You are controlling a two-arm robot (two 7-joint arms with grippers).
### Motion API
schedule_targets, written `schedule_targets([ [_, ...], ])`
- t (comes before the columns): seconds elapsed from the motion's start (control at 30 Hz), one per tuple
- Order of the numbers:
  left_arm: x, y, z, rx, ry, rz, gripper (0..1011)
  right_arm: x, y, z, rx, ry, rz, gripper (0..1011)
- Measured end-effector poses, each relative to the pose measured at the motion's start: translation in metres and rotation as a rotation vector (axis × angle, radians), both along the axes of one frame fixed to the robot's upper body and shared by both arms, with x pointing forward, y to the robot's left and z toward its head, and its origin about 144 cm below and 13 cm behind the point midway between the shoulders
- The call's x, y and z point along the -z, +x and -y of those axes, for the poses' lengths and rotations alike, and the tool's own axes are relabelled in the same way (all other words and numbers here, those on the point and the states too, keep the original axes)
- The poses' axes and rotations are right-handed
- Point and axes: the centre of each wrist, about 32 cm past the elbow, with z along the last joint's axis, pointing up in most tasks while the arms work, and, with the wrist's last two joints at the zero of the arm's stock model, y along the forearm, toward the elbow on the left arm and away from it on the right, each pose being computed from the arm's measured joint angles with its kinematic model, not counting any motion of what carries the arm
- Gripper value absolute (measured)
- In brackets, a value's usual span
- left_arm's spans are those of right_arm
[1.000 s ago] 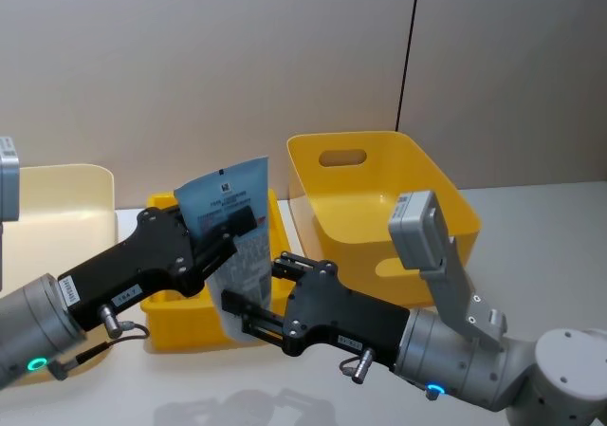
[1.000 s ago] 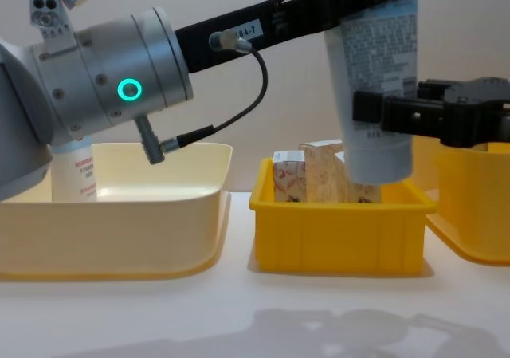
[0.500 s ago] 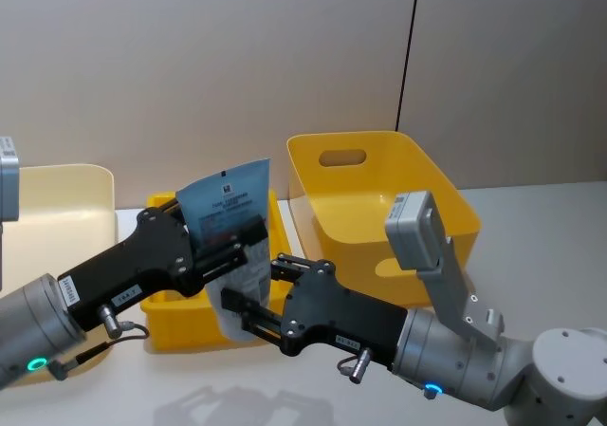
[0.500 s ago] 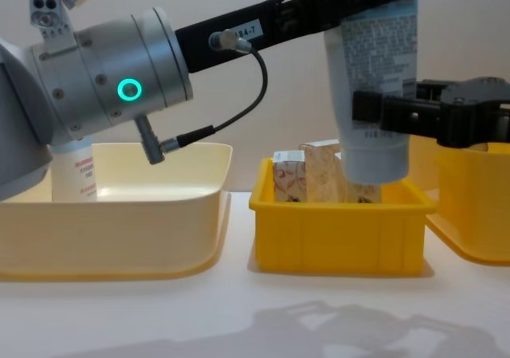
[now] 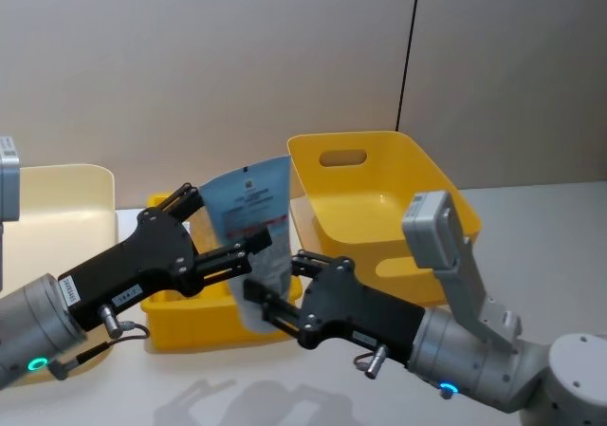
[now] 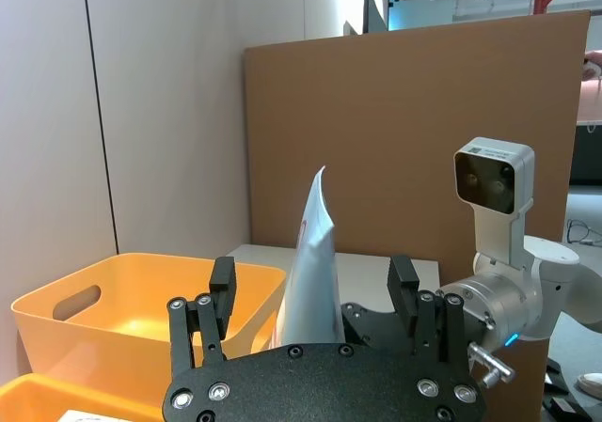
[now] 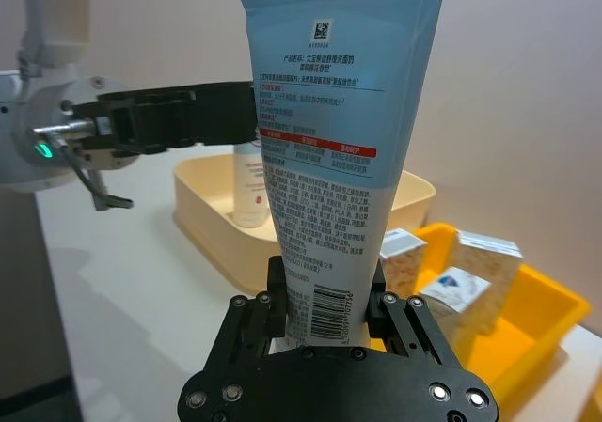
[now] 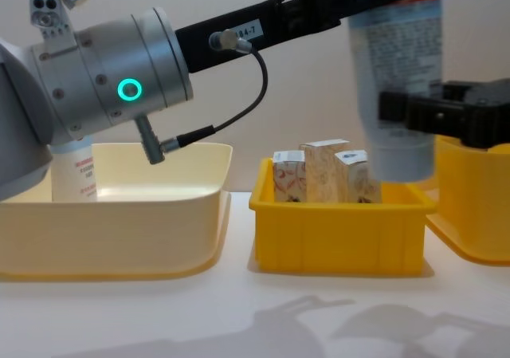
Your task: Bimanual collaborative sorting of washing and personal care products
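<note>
At frame centre, the right hand [image 5: 272, 289] gripped the tube [image 5: 248, 215] low; the wide-open left hand [image 5: 230, 217] needed to retreat without brushing it.

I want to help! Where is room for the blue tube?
The tall yellow bin on the right looks bare inside. The cream bin is bare except the white bottle at its left. The small yellow tray between is crowded with cartons. The right tool grips the tube; the left tool is open near it.
</note>
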Motion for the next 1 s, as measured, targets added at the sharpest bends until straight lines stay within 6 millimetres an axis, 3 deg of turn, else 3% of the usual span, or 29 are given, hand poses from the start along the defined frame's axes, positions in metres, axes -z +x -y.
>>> schedule_targets([
  [0.6, 0.000, 0.000, 0.000, 0.000, 0.000, 0.000, 1003, -0.005, -0.011, 0.036, 0.216, -0.025, 0.085, 450],
  [1.0, 0.000, 0.000, 0.000, 0.000, 0.000, 0.000, 1003, -0.011, 0.010, 0.065, 0.364, -0.010, 0.233, 450],
])
